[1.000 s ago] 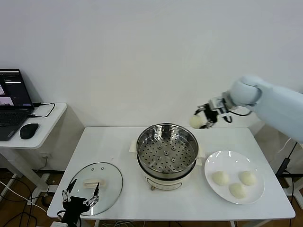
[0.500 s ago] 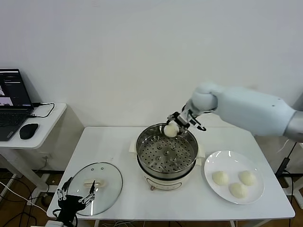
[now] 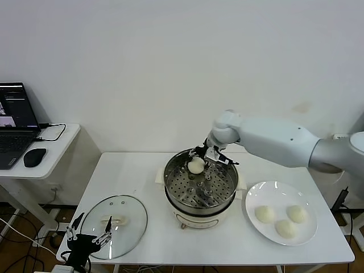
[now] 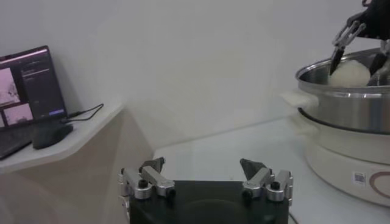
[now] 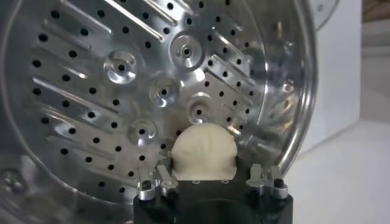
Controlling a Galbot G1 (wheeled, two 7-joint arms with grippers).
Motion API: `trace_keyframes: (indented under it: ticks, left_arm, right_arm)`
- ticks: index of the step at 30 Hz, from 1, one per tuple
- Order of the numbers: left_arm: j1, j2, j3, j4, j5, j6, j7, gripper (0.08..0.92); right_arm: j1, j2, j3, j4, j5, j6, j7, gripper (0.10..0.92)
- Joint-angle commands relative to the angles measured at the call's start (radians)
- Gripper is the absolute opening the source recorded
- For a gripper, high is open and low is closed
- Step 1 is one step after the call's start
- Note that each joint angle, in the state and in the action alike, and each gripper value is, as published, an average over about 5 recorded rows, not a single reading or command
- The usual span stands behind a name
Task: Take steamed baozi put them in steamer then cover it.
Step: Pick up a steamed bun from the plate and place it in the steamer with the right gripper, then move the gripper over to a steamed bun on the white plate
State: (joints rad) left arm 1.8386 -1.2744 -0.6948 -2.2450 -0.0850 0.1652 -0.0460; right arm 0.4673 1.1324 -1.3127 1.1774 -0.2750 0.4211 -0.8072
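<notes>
My right gripper [image 3: 198, 163] is shut on one off-white baozi [image 3: 196, 165] and holds it just over the far part of the steamer's perforated tray [image 3: 199, 186]. In the right wrist view the baozi [image 5: 203, 151] sits between my fingers above the holed tray [image 5: 140, 91]. The steel steamer [image 3: 200, 182] stands on its cream base at the table's middle. Three more baozi [image 3: 265, 214] lie on the white plate [image 3: 307, 232] to the right. The glass cover [image 3: 115, 217] lies flat at the front left. My left gripper [image 3: 88, 230] hangs open beside the cover's near edge.
A side table at the left holds a laptop [image 3: 16, 125] and a black mouse [image 3: 34, 157]. The steamer also shows in the left wrist view [image 4: 350, 115], with my right gripper's fingers over its rim. The wall stands close behind the table.
My right arm has swung left from beyond the steamer's right side and lowered the baozi into the pot. My left gripper has stayed almost still at the table's front edge.
</notes>
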Motion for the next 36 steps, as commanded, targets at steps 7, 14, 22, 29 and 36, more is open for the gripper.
trace_keyframes:
  ticks: [7, 14, 22, 29, 36]
  left_arm:
    - [0.000, -0.003, 0.000, -0.001, 0.000, 0.000, 0.001, 0.823]
    - [0.000, -0.002, 0.002, -0.003, 0.002, 0.001, 0.001, 0.823]
    - [-0.003, 0.008, 0.005, -0.019, 0.002, 0.006, 0.003, 0.823]
    - [-0.002, 0.022, 0.008, -0.032, 0.002, 0.007, 0.004, 0.823]
    - [-0.005, 0.025, 0.023, -0.031, 0.007, 0.007, 0.003, 0.823]
  right_arm:
    - [-0.021, 0.043, 0.026, -0.088, -0.082, 0.077, 0.033, 0.745]
    - [0.115, -0.096, -0.022, 0.151, 0.350, -0.221, -0.119, 0.821]
    - [0.227, -0.361, -0.028, 0.425, 0.490, -0.538, -0.206, 0.823]
    - [0.225, -0.701, -0.021, 0.620, 0.494, -0.711, -0.199, 0.823]
    - [0.113, -0.920, 0.009, 0.671, 0.396, -0.699, -0.191, 0.823]
